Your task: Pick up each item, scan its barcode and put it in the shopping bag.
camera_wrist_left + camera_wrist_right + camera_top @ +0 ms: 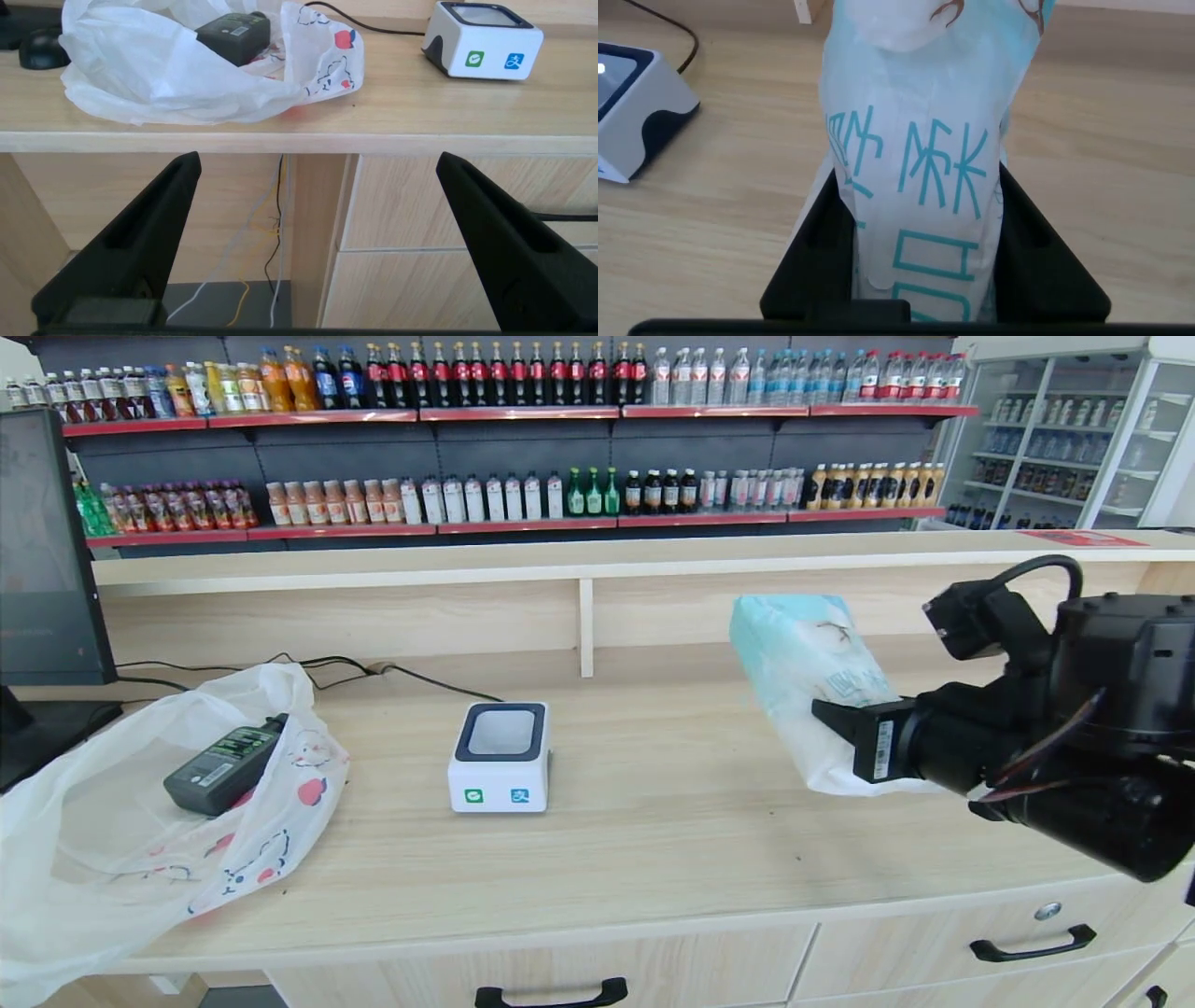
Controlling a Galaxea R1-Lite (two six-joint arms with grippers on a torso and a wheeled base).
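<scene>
1. Over the right end of the counter (672,840), your pale blue soft pack (803,663) is up off the wood, clamped in the right gripper (924,271). The jaws press on both sides of its lower part, and the rest sticks out past them, tilted.
2. By my read, the pick is done and you're on the scan step. The pack hangs well to the right of the scanner (499,756), not over it yet.
3. That scanner, a small white box, sits mid-counter with its dark-framed window facing up, between the pack and the bag.
4. Next call: carry the pack across to your left until it's above that window, with the barcode face turned down. I can't spot a barcode on the faces showing, so expect to roll the wrist to find it. The wrapper looks soft, so keep the squeeze steady.
5. Further left, the white shopping bag (112,821) lies slumped on the counter, and a dark handheld device (224,765) rests on its crumpled plastic. I can't tell where the mouth is, and nothing props it open, so the drop will likely need care.
6. Your left gripper (308,243) is empty, jaws wide apart, parked low in front of the counter below its edge.
</scene>
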